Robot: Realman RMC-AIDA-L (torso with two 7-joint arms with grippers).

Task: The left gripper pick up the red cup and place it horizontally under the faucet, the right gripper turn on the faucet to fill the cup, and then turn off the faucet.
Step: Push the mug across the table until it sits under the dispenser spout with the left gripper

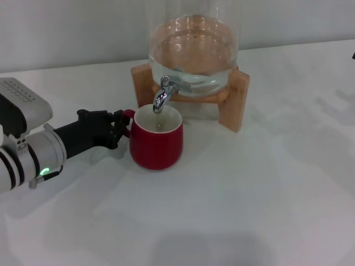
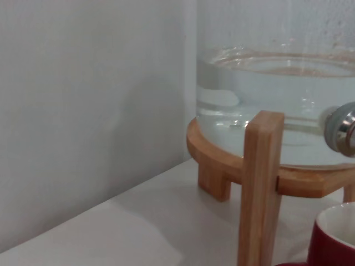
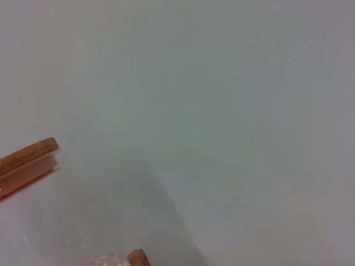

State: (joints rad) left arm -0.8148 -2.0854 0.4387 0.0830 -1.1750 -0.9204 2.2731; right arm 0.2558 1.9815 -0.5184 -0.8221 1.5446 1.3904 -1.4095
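Left arm: nearest the head camera, grey cylinder with a green light, reaching in low from the robot's left across the white surface (image 1: pixel 266 188).
Left tool (image 1: pixel 121 128): black jointed links right at the loop handle of the red cup (image 1: pixel 156 145); looks closed around the handle, though the contact itself is partly hidden, so grip taken as holding.
Red cup position: upright on the surface, white inside showing, mouth directly beneath the spout; rim also peeking into the corner of the left wrist view.
Faucet (image 1: pixel 162 95): chrome, spout curving down over the cup mouth, no stream visible; lever apparently untouched.
Glass dispenser (image 1: pixel 194 52): water inside, seated on the wooden stand (image 1: pixel 237 100) just behind the cup.
Right tool: absent from the head view; right wrist camera showing only wall, a sliver of glass and wooden edges; open or closed, cannot tell.
Done so far: cup picked and parked under the spout, by the look of it.
Left to do: right arm in, lever open, fill, lever shut.
Watch for: cup nudged off line while the handle is held.
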